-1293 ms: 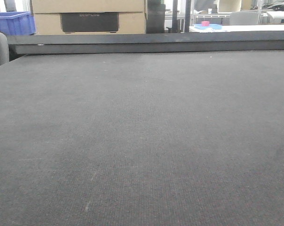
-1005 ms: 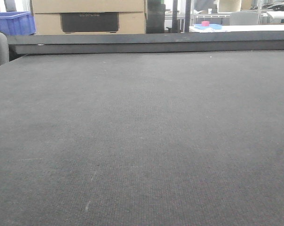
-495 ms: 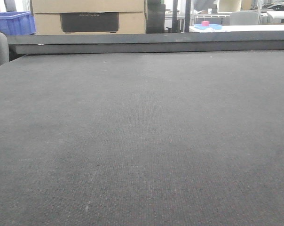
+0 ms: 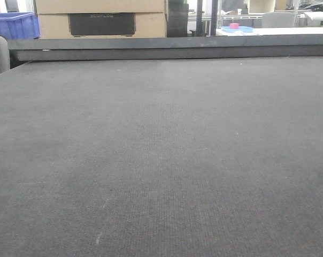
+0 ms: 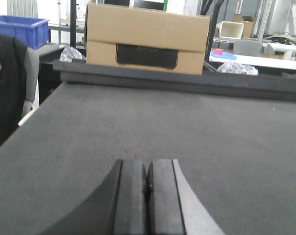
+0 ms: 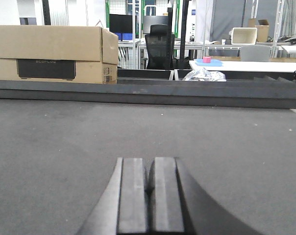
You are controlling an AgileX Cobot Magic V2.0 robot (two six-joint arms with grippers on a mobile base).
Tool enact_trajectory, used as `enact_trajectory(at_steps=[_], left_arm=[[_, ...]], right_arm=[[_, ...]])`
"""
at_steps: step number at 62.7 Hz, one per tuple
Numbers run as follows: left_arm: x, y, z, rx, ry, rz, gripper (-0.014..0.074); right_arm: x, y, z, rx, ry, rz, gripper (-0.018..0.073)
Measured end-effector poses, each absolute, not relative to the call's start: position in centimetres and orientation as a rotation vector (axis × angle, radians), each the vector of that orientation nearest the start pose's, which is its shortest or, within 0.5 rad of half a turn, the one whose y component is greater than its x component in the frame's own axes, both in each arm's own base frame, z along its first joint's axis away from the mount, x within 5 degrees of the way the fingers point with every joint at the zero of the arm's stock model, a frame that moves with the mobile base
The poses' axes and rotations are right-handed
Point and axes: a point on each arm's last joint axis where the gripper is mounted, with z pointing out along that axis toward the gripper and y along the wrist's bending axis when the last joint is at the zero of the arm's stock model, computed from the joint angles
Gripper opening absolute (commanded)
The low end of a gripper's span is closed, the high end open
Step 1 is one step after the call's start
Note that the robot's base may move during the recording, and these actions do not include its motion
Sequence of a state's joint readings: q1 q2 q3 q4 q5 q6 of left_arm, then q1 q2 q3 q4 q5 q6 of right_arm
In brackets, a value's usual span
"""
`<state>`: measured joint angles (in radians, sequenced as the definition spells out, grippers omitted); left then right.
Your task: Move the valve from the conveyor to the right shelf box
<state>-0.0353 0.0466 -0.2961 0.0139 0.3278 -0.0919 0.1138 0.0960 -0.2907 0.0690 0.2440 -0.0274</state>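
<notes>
Under both arms: I see the table (image 4: 161, 160), a wide dark grey woven belt.
Far edge: a dark rail (image 4: 172, 49) runs along it.
Left end effector (image 5: 147, 196): its fingers are pressed together with nothing between them, low over the table.
Right end effector (image 6: 149, 196): its fingers are pressed together too, holding nothing.
Valve: I cannot find it in any view, so I cannot tell where it is.
Behind the rail: a brown cardboard box (image 5: 147, 38) and a blue bin (image 5: 18, 29).
</notes>
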Motion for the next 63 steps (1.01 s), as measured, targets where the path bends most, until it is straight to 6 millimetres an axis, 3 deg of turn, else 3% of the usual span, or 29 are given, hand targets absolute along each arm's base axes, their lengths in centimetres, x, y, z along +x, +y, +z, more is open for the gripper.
enact_trajectory(at_steps=[16,30,49,63], left_arm=[[6.3,-0.2,34.2,-0.044,1.701,-0.085,-0.0111],[11.2,-0.4,38.2,-0.053,1.952,-0.076,-0.0111],[17.6,-0.6,38.0,-0.060,2.224,-0.061,-0.0111],[19.9,-0.7,36.5,-0.062,2.308,-0.056,-0.0111]], right_arm=[[8.6,1.3,33.4,-0.097,1.822,0.131,-0.0167],[13.6,2.0,35.8,-0.127,2.159,0.127,-0.0167],[18.9,2.7,35.5,-0.172,2.569,0.118,-0.0167],[21.3,3.0,34.3,-0.183,2.721,0.114,-0.0167]])
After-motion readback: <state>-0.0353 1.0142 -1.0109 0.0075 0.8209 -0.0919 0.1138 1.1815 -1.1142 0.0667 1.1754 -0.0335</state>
